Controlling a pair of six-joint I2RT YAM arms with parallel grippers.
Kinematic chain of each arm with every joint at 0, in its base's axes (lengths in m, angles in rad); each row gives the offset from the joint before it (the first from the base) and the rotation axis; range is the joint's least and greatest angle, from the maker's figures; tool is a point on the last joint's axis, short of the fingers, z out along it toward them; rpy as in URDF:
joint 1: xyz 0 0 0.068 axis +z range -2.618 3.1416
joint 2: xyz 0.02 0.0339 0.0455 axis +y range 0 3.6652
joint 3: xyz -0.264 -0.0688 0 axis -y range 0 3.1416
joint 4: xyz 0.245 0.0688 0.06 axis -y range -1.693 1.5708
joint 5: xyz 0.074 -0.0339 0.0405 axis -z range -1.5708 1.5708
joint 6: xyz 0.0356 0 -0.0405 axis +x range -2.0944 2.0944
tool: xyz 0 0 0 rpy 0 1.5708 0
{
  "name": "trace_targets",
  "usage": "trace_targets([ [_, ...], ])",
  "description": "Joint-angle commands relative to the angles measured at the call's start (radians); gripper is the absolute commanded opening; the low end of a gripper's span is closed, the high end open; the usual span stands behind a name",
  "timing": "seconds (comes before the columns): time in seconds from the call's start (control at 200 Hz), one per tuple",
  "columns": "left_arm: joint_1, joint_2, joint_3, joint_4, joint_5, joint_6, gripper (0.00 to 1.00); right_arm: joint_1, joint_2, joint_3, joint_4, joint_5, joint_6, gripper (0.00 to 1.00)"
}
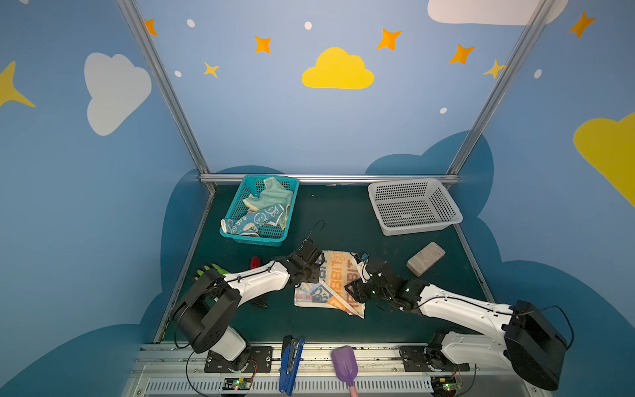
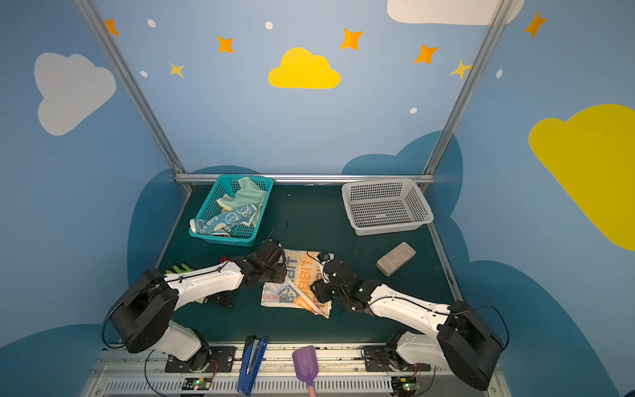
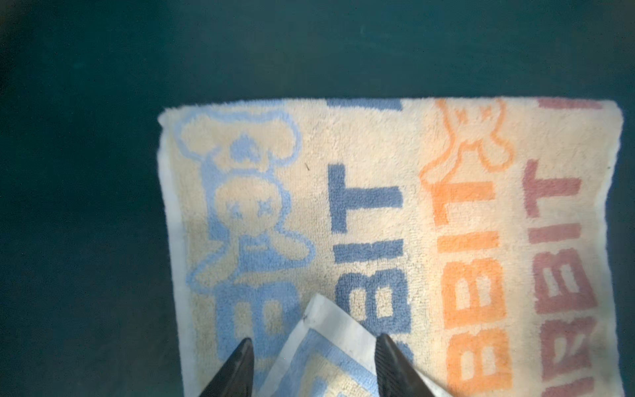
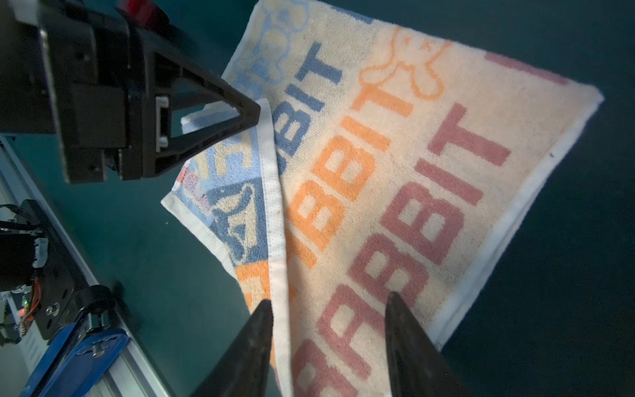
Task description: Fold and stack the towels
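Lettered terry towel lies on the green mat, 1 white-hemmed corner folded into a triangle. Left gripper straddles that corner, fingers spread; right gripper gapes over the nap.

towel cropped in wrist views, green glove — mostly behind left arm

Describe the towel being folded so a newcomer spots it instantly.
On the dark green table, at its middle, lies a cream terry towel. Unlike the cloths in the teal plastic basket, it alone shows big RABBIT lettering.
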Motion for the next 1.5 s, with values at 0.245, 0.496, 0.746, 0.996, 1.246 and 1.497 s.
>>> trace_targets([
  [0.245, -0.003, -0.196, -0.109, -0.012, 0.093, -0.046, 0.57, -0.054, 0.229, 0.217, -0.109, -0.267, -0.067, 0.52],
  [0.496, -0.004, -0.374, -0.191, -0.066, 0.066, -0.098, 0.58, -0.058, 0.395, 0.318, -0.108, -0.389, -0.088, 0.62],
  [0.746, -0.003, -0.515, -0.193, -0.097, -0.042, -0.126, 0.65, -0.051, 0.483, 0.361, -0.104, -0.467, -0.11, 0.61],
  [0.996, 0.002, -0.615, -0.194, -0.124, -0.124, -0.119, 0.96, -0.01, 0.529, 0.401, -0.112, -0.541, -0.156, 0.59],
  [1.246, 0.008, -0.687, -0.193, -0.146, -0.188, -0.096, 1.0, 0.032, 0.511, 0.417, -0.134, -0.631, -0.214, 0.59],
  [1.497, 0.014, -0.71, -0.193, -0.152, -0.216, -0.085, 1.0, 0.106, 0.536, 0.428, -0.203, -0.652, -0.254, 0.59],
])
